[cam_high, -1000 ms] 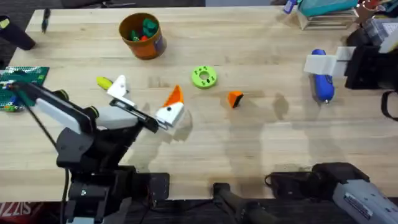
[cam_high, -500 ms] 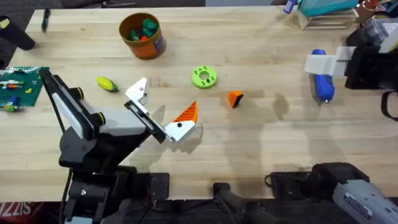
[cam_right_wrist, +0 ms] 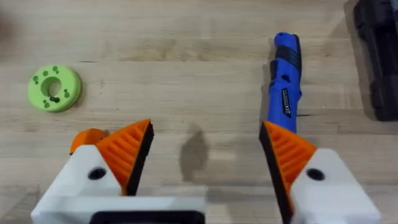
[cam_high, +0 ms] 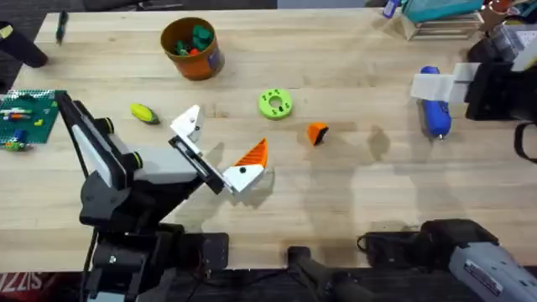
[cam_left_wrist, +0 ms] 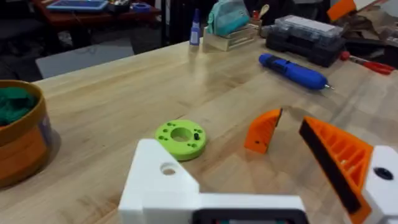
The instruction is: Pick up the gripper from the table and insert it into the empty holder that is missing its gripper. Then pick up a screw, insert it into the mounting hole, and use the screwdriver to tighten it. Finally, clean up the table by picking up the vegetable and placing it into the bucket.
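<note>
The gripper (cam_high: 316, 132), a small orange ribbed wedge, lies on the table (cam_high: 352, 193) right of a green disc (cam_high: 274, 103). My left gripper (cam_high: 222, 136) stands open just left of it, apart from it. One of its fingers is the empty holder (cam_high: 186, 126), bare white; its twin carries an orange tip. The left wrist view has the holder (cam_left_wrist: 158, 180) in front, with the wedge (cam_left_wrist: 262, 130) ahead. The blue screwdriver (cam_high: 434, 109) lies at the right. My right gripper (cam_right_wrist: 205, 127) hangs open high over the table, with the screwdriver (cam_right_wrist: 283, 81) beyond it. The vegetable (cam_high: 143, 113) lies left; the bucket (cam_high: 190, 48) stands at the back.
The green disc (cam_right_wrist: 54, 88) has small holes with dark bits in them. A green building-brick plate (cam_high: 25, 117) lies at the left edge. Boxes and a teal pouch (cam_high: 482, 84) crowd the back right. Bare planks stretch between the wedge and the screwdriver.
My left gripper has swung right and slightly nearer, towards the orange wedge, uncovering the vegetable. It has barely moved in the last half second.
</note>
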You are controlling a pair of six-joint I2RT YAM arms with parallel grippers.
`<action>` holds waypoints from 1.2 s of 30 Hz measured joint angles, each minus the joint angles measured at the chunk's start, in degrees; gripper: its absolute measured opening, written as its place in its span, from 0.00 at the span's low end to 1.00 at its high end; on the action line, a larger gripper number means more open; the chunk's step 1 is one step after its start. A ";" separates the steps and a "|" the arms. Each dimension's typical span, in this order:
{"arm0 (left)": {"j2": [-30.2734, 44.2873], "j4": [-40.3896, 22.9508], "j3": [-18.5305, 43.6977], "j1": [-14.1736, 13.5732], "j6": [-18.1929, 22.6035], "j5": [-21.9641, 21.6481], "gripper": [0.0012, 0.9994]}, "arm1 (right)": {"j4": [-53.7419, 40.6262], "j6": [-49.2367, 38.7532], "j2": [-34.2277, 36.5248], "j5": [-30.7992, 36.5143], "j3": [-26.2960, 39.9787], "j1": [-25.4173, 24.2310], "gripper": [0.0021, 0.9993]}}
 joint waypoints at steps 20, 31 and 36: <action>0.00 -0.96 0.04 0.00 0.00 9.72 0.99 | -2.29 -2.02 12.46 -7.40 1.31 12.97 0.99; 0.00 -0.98 0.04 0.00 0.00 9.88 0.99 | -2.48 0.43 26.13 -7.58 8.20 27.74 0.99; 0.00 -0.98 0.04 0.00 0.00 9.89 0.99 | -2.16 2.29 32.48 -7.11 10.60 32.05 0.99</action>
